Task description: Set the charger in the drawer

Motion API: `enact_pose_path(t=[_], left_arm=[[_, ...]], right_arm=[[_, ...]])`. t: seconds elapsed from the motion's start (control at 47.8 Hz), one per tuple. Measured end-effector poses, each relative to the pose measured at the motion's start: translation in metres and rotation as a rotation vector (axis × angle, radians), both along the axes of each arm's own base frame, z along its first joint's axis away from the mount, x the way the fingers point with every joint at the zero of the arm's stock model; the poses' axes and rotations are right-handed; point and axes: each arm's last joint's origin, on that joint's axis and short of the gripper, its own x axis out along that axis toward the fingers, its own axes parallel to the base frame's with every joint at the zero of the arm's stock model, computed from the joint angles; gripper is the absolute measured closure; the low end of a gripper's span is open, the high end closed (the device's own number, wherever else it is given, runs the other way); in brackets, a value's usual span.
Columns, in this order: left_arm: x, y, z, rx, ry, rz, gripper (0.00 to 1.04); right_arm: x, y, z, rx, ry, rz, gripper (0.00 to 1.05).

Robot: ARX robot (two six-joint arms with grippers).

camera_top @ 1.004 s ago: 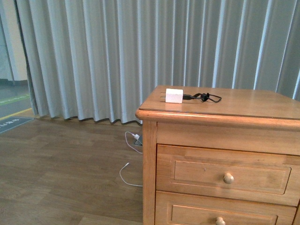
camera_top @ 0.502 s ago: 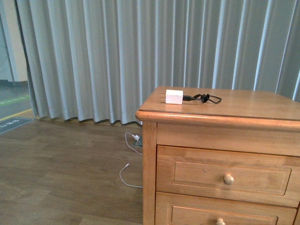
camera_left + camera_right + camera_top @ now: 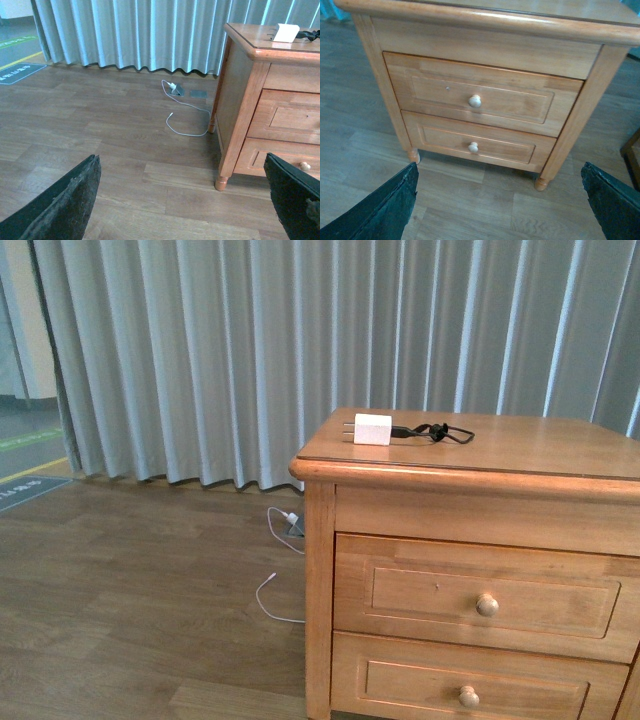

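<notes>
On top of the cabinet (image 3: pixel 520 450), near its front left corner, the charger (image 3: pixel 372 429) is sitting flat. Its black cable (image 3: pixel 440 432) is trailing off toward the middle in what looks like a loose tangle, though it's too small in the front view to be sure.

So basically nothing on the task is getting done yet. Nobody's touching the charger, and both the top drawer (image 3: pixel 480 595) and the lower drawer (image 3: pixel 460 680) are sitting fully shut.

The left gripper (image 3: pixel 180 159) is hanging low over the floor, off to the cabinet's left side. Its fingers are spread wide with nothing between them, and the charger is showing far off up on the cabinet top. The right gripper (image 3: pixel 498 167) is looking straight at the drawer fronts, just as wide and just as empty, well apart from the top drawer's knob (image 3: pixel 475 101). Neither arm is showing up in the front view.

I'm guessing everything is waiting to be done:
- getting a drawer pulled out by its knob (probably the top one, being closest to the charger)
- grabbing the charger off the top
- dropping it inside, cable and all

That dangling cable is looking like the bit most likely to snag on the drawer edge.
</notes>
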Motion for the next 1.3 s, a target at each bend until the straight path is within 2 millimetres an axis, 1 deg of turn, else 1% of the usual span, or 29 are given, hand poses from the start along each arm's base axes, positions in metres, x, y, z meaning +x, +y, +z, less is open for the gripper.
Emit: enact_pose_path(t=[0.167,0.251,0.397,0.418,0.46,0.523,0.627,0.648,0.732,0.878,0.962,1.108,1.296], left_arm=[[0.000,0.000,0.000,0.000,0.000,0.000,0.06],[0.000,0.000,0.000,0.000,0.000,0.000,0.06],[0.000,0.000,0.000,0.000,0.000,0.000,0.06],[0.000,0.000,0.000,0.000,0.000,0.000,0.06],[0.000,0.000,0.000,0.000,0.000,0.000,0.06],[0.000,0.000,0.000,0.000,0.000,0.000,0.06],[0.000,0.000,0.000,0.000,0.000,0.000,0.06],[0.000,0.000,0.000,0.000,0.000,0.000,0.06],[0.000,0.000,0.000,0.000,0.000,0.000,0.06],[0.000,0.000,0.000,0.000,0.000,0.000,0.06],[0.000,0.000,0.000,0.000,0.000,0.000,0.06],[0.000,0.000,0.000,0.000,0.000,0.000,0.06],[0.000,0.000,0.000,0.000,0.000,0.000,0.06]], right_arm=[[0.047,0.013,-0.006,-0.017,0.042,0.006,0.08],[0.083,0.024,-0.016,-0.030,0.077,-0.001,0.08],[0.118,0.042,-0.030,-0.044,0.093,0.003,0.08],[0.123,0.044,-0.032,-0.046,0.092,0.003,0.08],[0.139,0.052,-0.040,-0.049,0.085,-0.001,0.08],[0.154,0.058,-0.047,-0.049,0.083,-0.019,0.08],[0.188,0.066,-0.067,-0.035,0.097,-0.092,0.08],[0.190,0.066,-0.068,-0.034,0.099,-0.094,0.08],[0.208,0.070,-0.080,-0.023,0.104,-0.119,0.08],[0.231,0.071,-0.097,-0.003,0.126,-0.145,0.08],[0.242,0.070,-0.105,0.003,0.130,-0.155,0.08],[0.255,0.068,-0.113,0.007,0.129,-0.170,0.08],[0.271,0.062,-0.114,0.027,0.114,-0.197,0.08]])
